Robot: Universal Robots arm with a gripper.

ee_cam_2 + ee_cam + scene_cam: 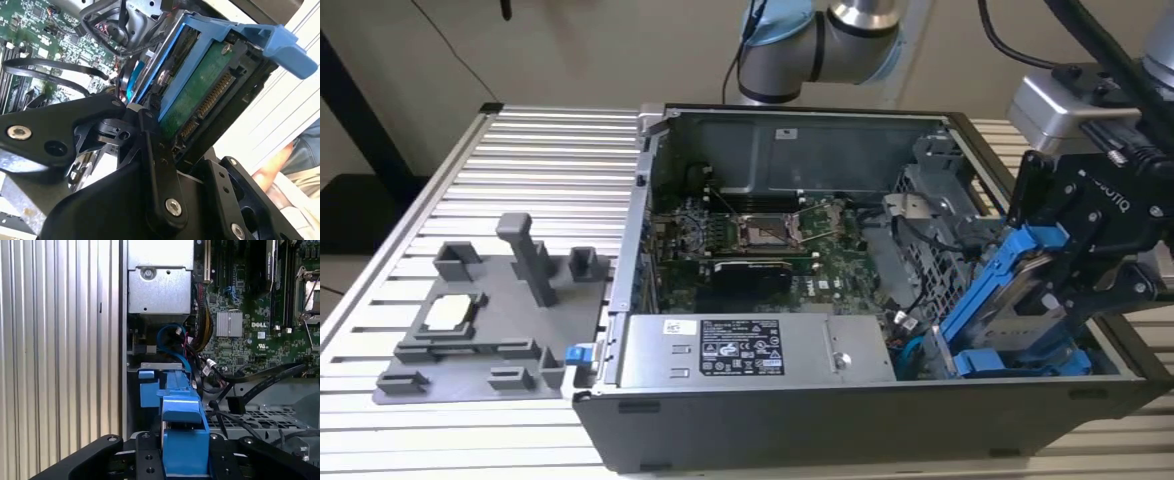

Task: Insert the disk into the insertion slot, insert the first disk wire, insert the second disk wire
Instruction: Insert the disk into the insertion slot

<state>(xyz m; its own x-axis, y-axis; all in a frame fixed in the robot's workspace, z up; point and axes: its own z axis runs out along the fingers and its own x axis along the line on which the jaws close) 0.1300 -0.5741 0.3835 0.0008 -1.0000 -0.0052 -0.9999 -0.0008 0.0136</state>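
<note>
Gripping the disk (1007, 275) by its blue carrier frame, the gripper (1067, 285) is clamped on both sides. The disk hangs tilted, lower end at the insertion slot (1021, 362) mouth, not seated. Likely rigid and hefty with a fragile bare circuit board, so holding the frame edges looks right. Black cables (260, 380) and motherboard (761, 240) lie beyond.

The blue-framed disk (1003, 285) leans steeply, its lower end at the grey, blue-mouthed insertion slot (1017, 362).
</note>
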